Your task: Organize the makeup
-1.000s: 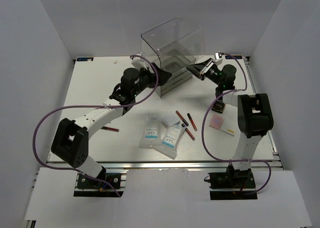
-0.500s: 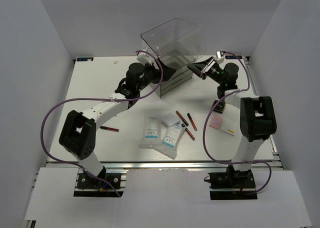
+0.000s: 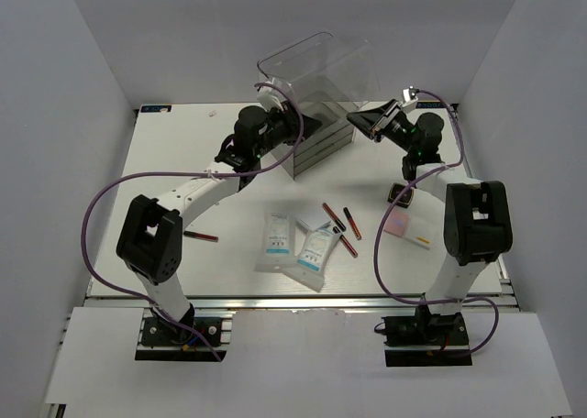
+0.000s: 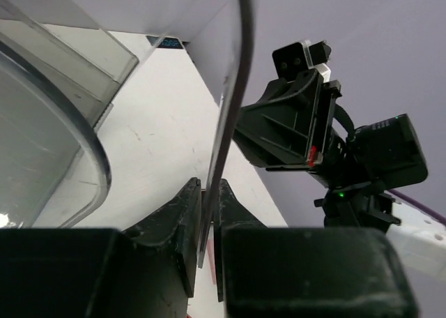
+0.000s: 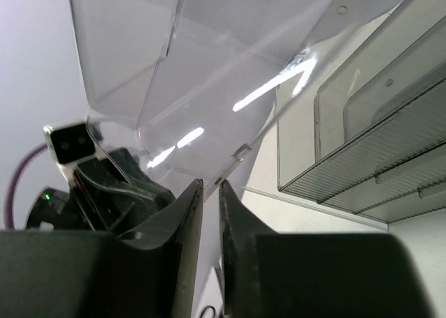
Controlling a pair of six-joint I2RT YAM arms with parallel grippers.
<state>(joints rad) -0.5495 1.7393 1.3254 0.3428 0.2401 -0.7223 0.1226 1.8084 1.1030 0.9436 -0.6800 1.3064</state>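
White tabletop (image 3: pixel 174 166), left claw (image 4: pixel 207 192), right claw (image 5: pixel 210 189) outstretched, pinching clear box (image 3: pixel 316 65) (tilted)

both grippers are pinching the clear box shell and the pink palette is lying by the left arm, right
Not quite: the pink palette lies by the right arm, not the left, as the top external view shows. The rest holds: the left gripper and the right gripper each pinch an edge of the clear shell.

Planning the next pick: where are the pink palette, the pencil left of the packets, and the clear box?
palette (image 3: pixel 398 222), top view, pink face.
pencil (image 3: pixel 200 236), top view, mid-shaft.
clear box (image 3: pixel 314 68), top view, upper wall.
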